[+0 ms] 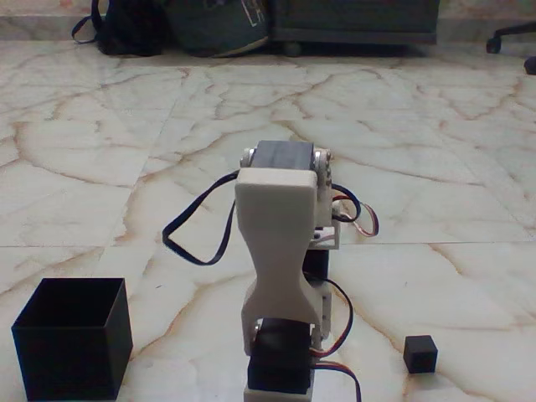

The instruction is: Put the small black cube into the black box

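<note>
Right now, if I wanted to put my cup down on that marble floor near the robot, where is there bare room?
The widest bare patch is the marble floor behind the arm, up to the bags at the wall. There is also room between the black box and the arm, under the looping cable. It is tighter to the picture's right, where the small black cube sits close to the arm's base.

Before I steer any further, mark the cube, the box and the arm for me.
small black cube (420,353), fixed view, on its front face.
black box (71,364), fixed view, on its front wall.
arm (276,234), fixed view, on the white link's narrow middle.
</note>
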